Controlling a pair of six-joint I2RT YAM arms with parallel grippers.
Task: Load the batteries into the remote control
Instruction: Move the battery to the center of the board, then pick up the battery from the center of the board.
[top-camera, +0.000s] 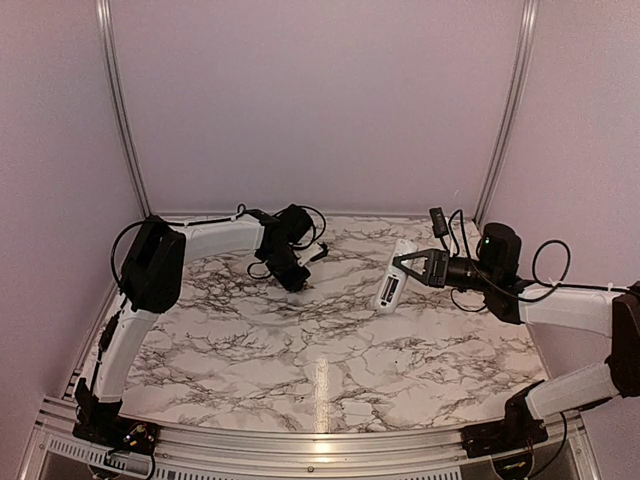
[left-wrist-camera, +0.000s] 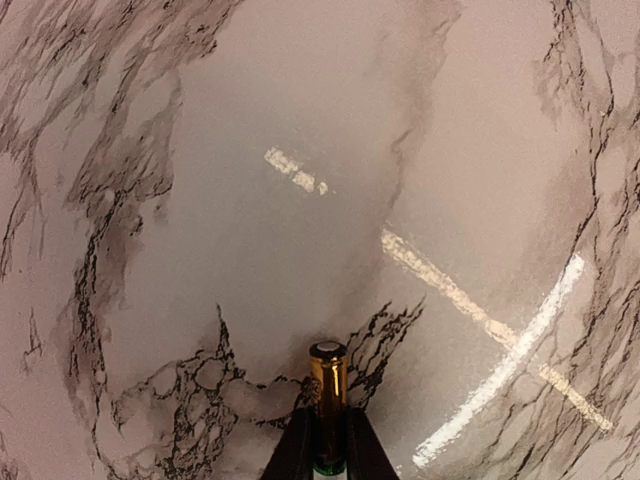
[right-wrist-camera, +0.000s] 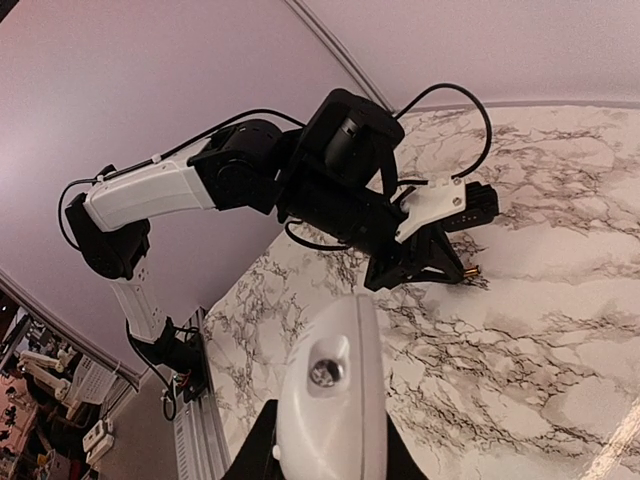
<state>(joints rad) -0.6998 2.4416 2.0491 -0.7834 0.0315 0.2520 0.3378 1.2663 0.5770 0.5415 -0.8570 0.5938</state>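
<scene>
While the left gripper (top-camera: 298, 283) reaches down over the marble-patterned table (top-camera: 330, 380) left of centre, its two dark fingers (left-wrist-camera: 296, 448) are pinched on a single battery (left-wrist-camera: 328, 380). The left wrist view shows that battery as a golden-brown cylinder with a pale metal cap at its free end, sticking out forward from between the fingertips. From the right wrist camera, the battery's tip shows at the end of the left gripper, low above the marble; whether it touches the surface cannot be told.

On the right side of the table, the right gripper (top-camera: 402, 270) is clamped across the remote control (top-camera: 388, 292), one finger on each long edge. The white handset is held up off the table and lies lengthwise away from the arms' bases in the overhead view. In the right wrist view its rounded end fills the lower middle, with a round hole recessed into the white plastic and dark fingers (right-wrist-camera: 258, 445) flanking it. The two grippers are well apart, facing each other across the marble.
</scene>
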